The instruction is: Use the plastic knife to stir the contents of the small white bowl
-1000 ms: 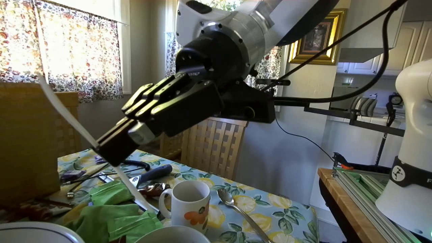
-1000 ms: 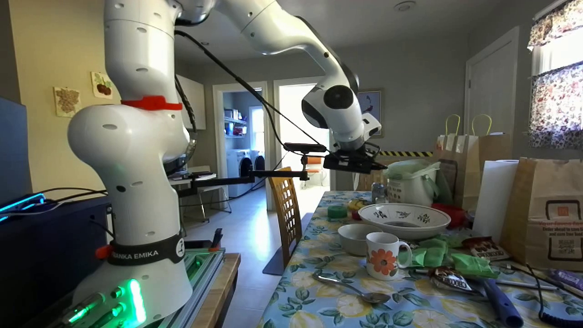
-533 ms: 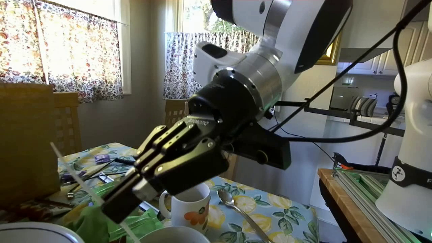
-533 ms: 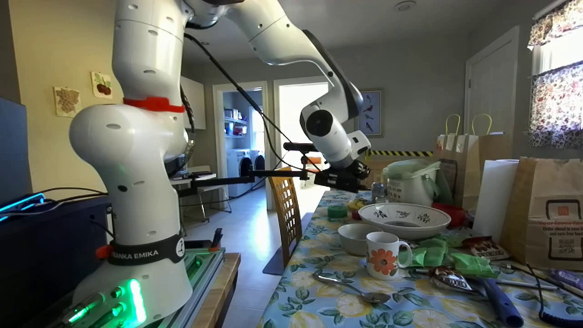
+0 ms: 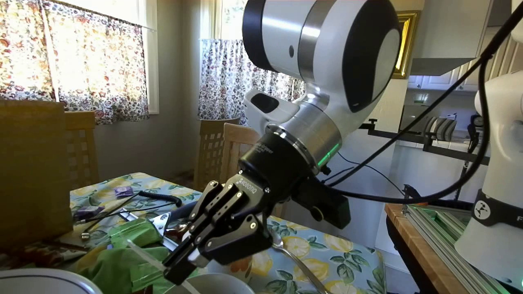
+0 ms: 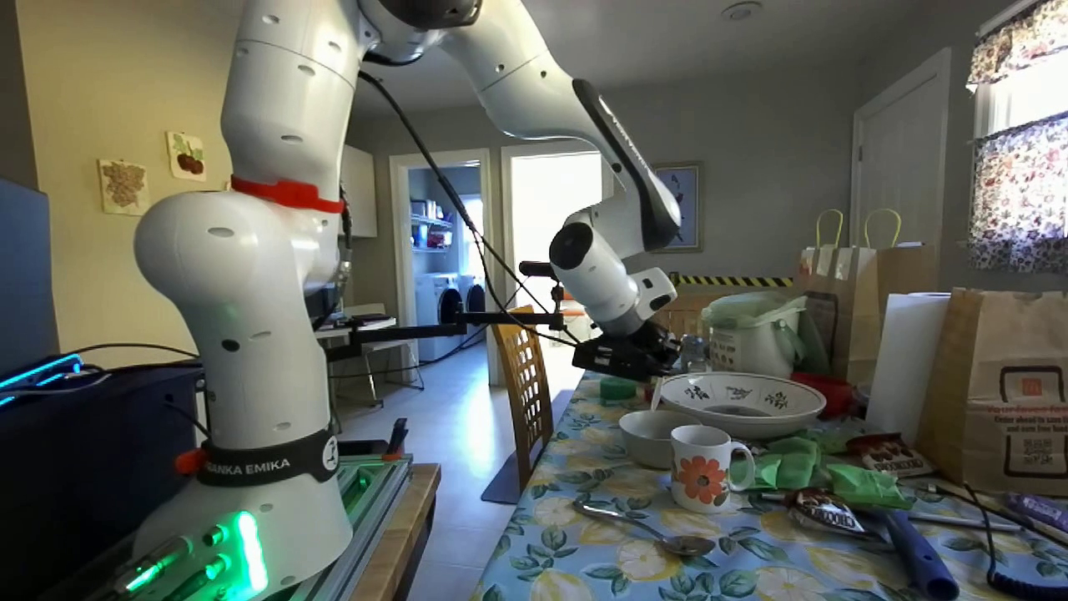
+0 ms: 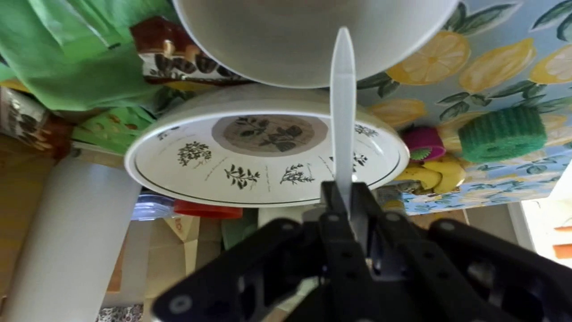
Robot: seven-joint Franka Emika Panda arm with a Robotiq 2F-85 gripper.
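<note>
In an exterior view, right of the larger bowl [image 5: 41, 281], the gripper [image 5: 173, 269] pinches a plastic knife [image 5: 146, 255] partway along, apparently to angle its tip over the small white bowl [image 5: 226, 283] for stirring, the wide mouth likely leaving room, the mug [image 5: 241, 265] close beyond and the edge of the counter [image 5: 349, 265] past the spoon [image 5: 302, 268].

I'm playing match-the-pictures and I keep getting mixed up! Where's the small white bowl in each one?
In an exterior view: the small white bowl is at the bottom edge, a little left of the middle, partly cut off.
In an exterior view: the small white bowl is low, right of the middle, partly behind the flowered mug.
Wrist view: the small white bowl is at the top edge, cut off.
Shared landmark: the lemon tablecloth.
</note>
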